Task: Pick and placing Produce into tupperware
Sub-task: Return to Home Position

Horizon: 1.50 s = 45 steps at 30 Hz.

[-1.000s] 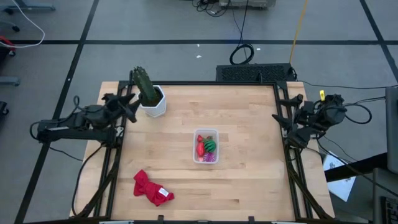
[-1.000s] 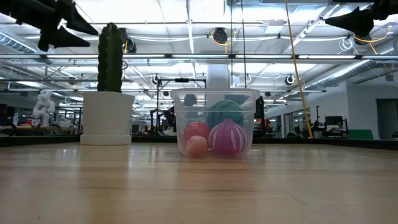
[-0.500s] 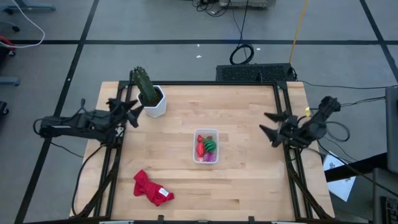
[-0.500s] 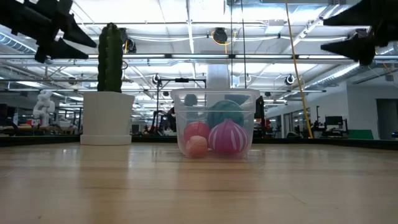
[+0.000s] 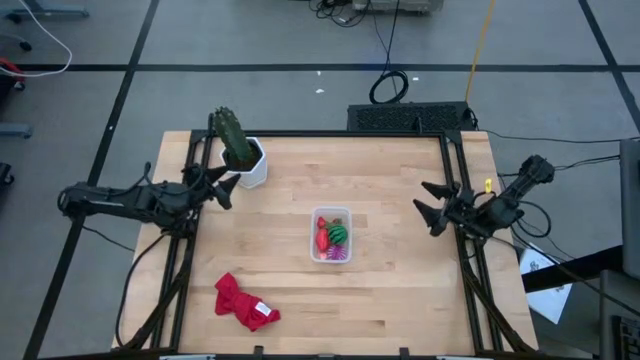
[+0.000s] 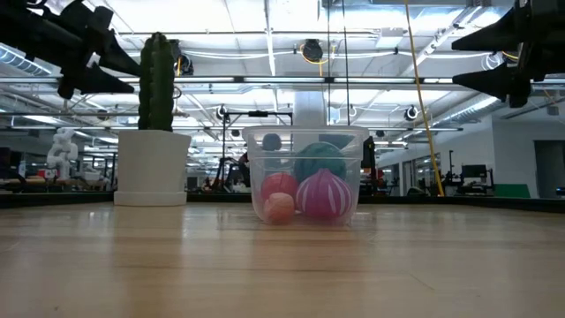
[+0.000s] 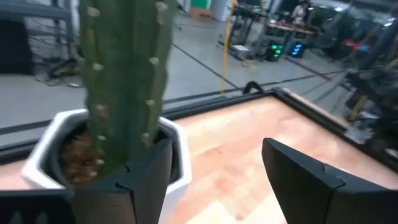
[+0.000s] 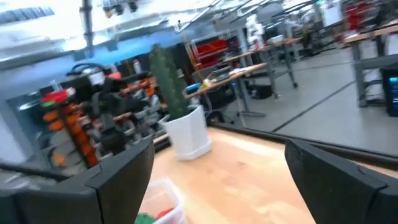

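The clear tupperware stands on the middle of the table and holds the produce: a red ball, a small peach ball, a purple striped ball and a green striped ball. My left gripper hangs open above the table's left side, right beside the cactus, with nothing between its fingers. My right gripper hangs open above the right side, pointing toward the tupperware, and holds nothing. Both show high up in the low view, the left gripper and the right gripper.
A green cactus in a white hexagonal pot stands at the far left, close to my left gripper. A crumpled red cloth lies near the front left. Bare wood shows around the tupperware and along the right half.
My right gripper has come down and swung from over the table's right edge in toward the tupperware, turning as it went. My left gripper has sunk a little and drifted toward the near edge, still beside the cactus pot. Both stay open; the tupperware has not moved.
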### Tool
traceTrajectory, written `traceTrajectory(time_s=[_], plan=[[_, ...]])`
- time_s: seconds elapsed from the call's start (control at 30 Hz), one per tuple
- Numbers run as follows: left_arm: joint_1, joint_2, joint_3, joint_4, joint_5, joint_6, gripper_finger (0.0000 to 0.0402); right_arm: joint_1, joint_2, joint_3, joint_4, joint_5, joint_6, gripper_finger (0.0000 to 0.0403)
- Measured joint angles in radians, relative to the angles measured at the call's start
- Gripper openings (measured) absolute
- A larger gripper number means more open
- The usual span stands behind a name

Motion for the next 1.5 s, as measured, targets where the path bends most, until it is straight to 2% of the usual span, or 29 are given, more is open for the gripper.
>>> traceTrajectory(time_s=[0.27,0.5,0.73,0.9,1.0,1.17,1.4,1.5], plan=[[0.029,-0.065,0.0,0.019,-0.035,0.052,0.0253,-0.085,0.0,-0.001,0.003,-0.002,-0.062,0.0354],[0.055,-0.179,0.0,0.04,0.0,0.142,0.0253,-0.132,-0.018,-0.002,0.1,-0.002,-0.206,0.0354],[0.054,-0.255,-0.028,0.021,0.004,0.178,0.0253,-0.137,-0.096,-0.003,0.211,0.002,-0.408,0.0354],[0.06,-0.288,-0.106,0.04,-0.011,0.147,0.0253,-0.137,-0.126,-0.003,0.223,0.11,-0.477,0.0354],[0.083,-0.305,-0.143,0.04,-0.011,0.122,0.0253,-0.139,-0.126,-0.003,0.237,0.133,-0.524,0.0354],[0.141,-0.308,-0.154,0.026,0.008,0.104,0.0253,-0.161,-0.127,-0.003,0.363,0.18,-0.67,0.0354],[0.249,-0.308,-0.154,0.003,0.106,0.077,0.0253,-0.167,-0.127,-0.004,0.67,0.204,-0.968,0.0354],[0.293,-0.308,-0.154,-0.003,0.132,0.077,0.0253,-0.167,-0.127,-0.013,0.721,0.243,-1.023,0.0354]])
